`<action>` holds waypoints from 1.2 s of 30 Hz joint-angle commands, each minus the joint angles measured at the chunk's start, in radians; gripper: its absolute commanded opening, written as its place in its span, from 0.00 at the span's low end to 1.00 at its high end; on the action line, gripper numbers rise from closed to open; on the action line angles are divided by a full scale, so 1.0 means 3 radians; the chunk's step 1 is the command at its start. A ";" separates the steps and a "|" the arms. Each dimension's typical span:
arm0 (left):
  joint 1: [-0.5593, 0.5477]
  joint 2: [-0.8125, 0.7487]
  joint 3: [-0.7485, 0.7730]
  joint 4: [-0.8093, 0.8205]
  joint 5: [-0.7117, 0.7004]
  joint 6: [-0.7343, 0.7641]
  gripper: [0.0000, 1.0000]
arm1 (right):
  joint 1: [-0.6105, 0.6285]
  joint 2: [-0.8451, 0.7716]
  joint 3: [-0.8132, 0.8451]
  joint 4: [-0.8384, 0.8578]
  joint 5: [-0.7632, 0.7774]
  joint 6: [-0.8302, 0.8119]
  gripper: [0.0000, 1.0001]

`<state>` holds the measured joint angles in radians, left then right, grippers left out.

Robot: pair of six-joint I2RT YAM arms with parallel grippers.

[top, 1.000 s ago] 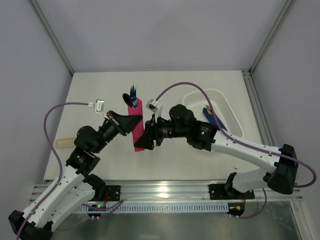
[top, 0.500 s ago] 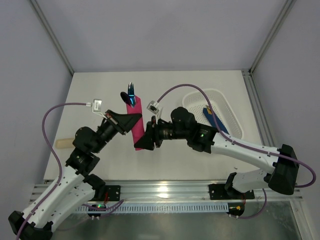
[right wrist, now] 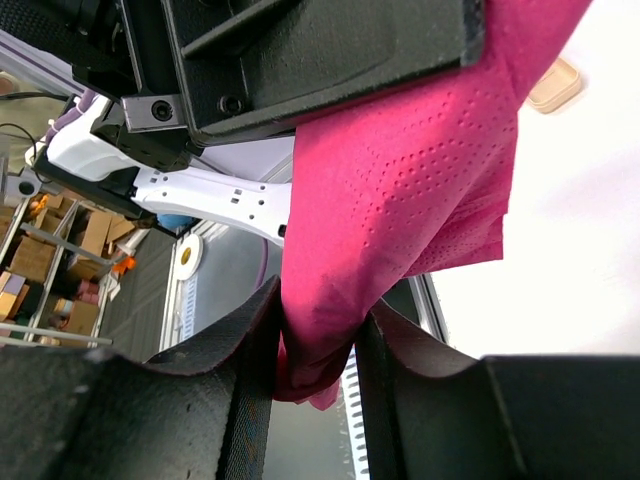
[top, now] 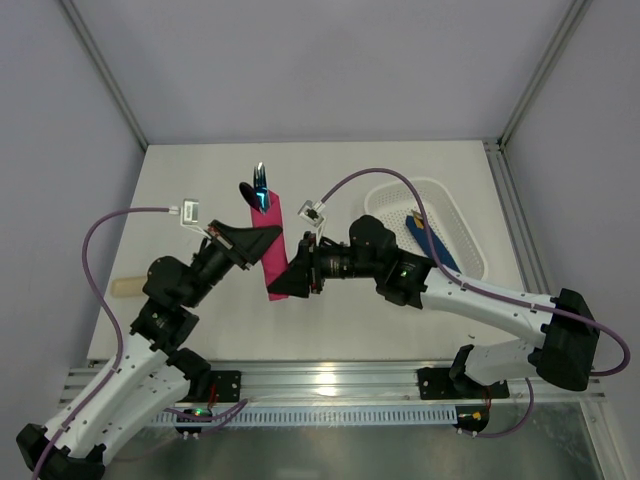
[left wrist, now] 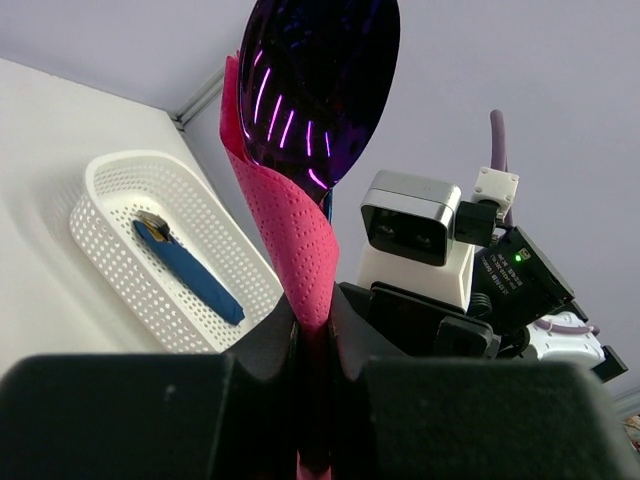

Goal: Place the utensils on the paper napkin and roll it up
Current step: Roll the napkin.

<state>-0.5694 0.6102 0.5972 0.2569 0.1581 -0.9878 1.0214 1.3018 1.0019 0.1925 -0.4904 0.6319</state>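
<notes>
Utensils [left wrist: 320, 80] sit wrapped in the paper napkin [top: 271, 262], spoon head poking out the far end, and the bundle is held above the tabletop [top: 400, 170]. My left pincer [left wrist: 315, 345] is nearly closed, clamping the roll's middle. My right pincer [right wrist: 315, 340] pinches its near end, jaws partly apart. I'd grip firmly but gently and twist evenly, so the thin paper tightens without tearing.

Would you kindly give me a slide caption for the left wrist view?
The left gripper clamps the rolled paper napkin, purple spoon protruding, white basket behind.
</notes>
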 commanded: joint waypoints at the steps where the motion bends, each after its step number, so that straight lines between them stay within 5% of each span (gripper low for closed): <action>1: -0.0009 -0.0045 -0.0002 0.0294 -0.0067 -0.0005 0.00 | 0.0011 -0.0044 -0.0006 0.0427 -0.0196 0.0072 0.37; 14: -0.0004 -0.0035 0.0004 0.0304 -0.0072 -0.0010 0.00 | 0.0011 0.0002 0.0040 0.0320 -0.0313 0.0016 0.41; 23: -0.0009 -0.0045 -0.0002 0.0304 -0.0046 -0.0031 0.00 | 0.0011 0.0033 0.0050 0.0396 -0.0232 -0.0035 0.04; 36: -0.0009 -0.0075 0.0101 -0.0166 0.0035 0.0153 0.00 | -0.0066 -0.0090 -0.0052 0.0483 -0.0365 -0.0148 0.04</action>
<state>-0.5739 0.5930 0.5926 0.2554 0.1799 -0.9775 1.0016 1.3163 0.9813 0.2390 -0.5594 0.6582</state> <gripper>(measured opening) 0.088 0.114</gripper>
